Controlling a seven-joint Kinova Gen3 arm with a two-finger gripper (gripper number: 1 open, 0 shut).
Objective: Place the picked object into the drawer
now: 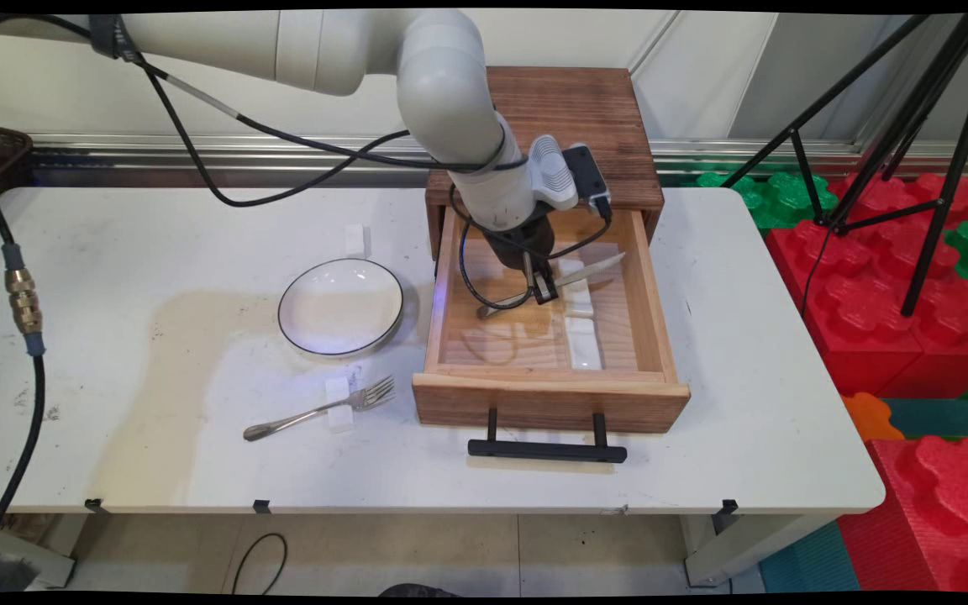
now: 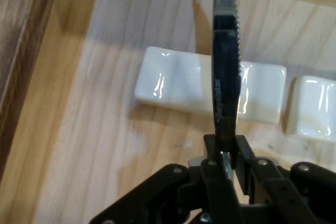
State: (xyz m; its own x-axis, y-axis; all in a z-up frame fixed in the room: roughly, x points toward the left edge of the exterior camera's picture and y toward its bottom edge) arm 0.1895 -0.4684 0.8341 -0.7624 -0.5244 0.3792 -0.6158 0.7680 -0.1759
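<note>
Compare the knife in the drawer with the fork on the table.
The knife is clamped in the pincer inside the open drawer; the fork lies free on the table. The knife has a serrated blade held on edge above a white rest; the fork lies across a small white block. Both are silver metal cutlery.

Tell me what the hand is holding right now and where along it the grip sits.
The hand is shut on a knife, gripping it about midway along, where handle meets blade, over the open drawer.
</note>
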